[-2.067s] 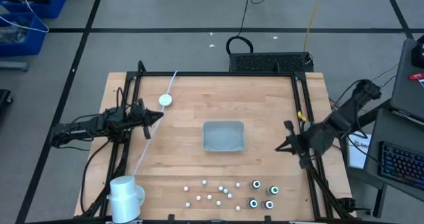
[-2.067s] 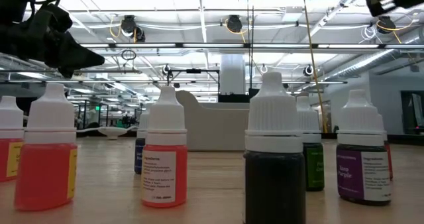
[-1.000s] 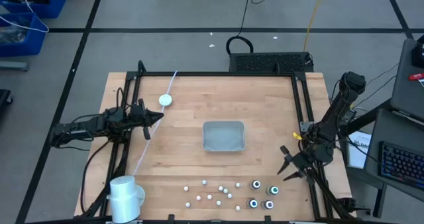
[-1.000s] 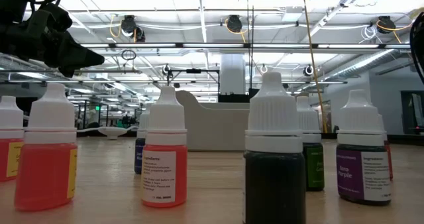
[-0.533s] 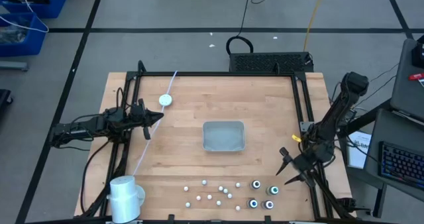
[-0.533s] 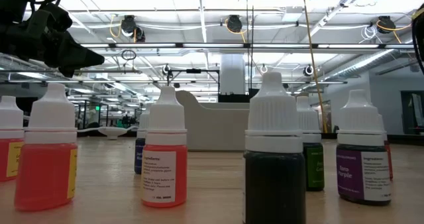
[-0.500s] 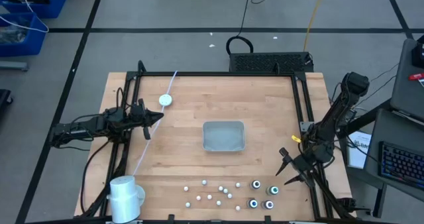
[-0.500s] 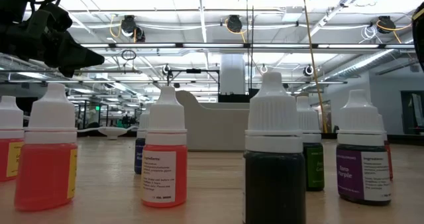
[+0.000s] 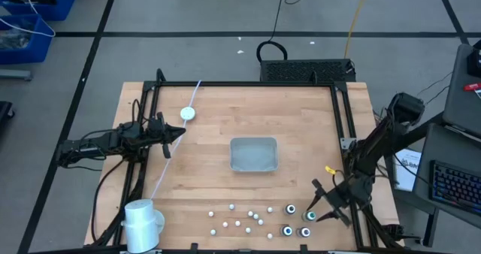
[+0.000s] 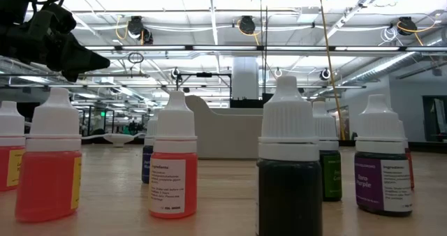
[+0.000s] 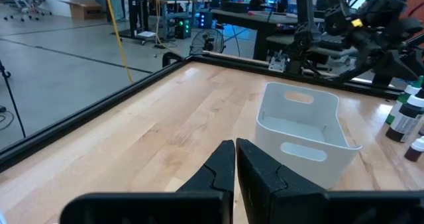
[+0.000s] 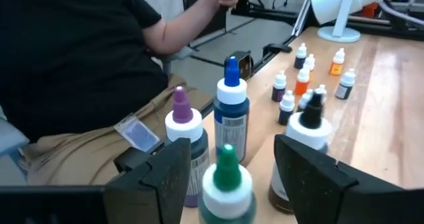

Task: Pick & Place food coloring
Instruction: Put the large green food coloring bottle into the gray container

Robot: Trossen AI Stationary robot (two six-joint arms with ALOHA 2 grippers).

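- Food coloring (image 9: 297, 220): four small dark bottles stand in a cluster near the table's front edge, right of centre; the right wrist view shows a green-tipped bottle (image 12: 226, 177) closest, with purple, blue and black tips around it.
- The right gripper (image 9: 319, 205) hovers just beside the cluster, fingers spread apart.
- Smaller white-capped bottles (image 9: 240, 216) are scattered to the cluster's left.
- The grey tray (image 9: 253, 154) sits mid-table, well apart from the bottles.
- The left gripper (image 9: 177, 132) waits near the left edge, fingers pressed together.
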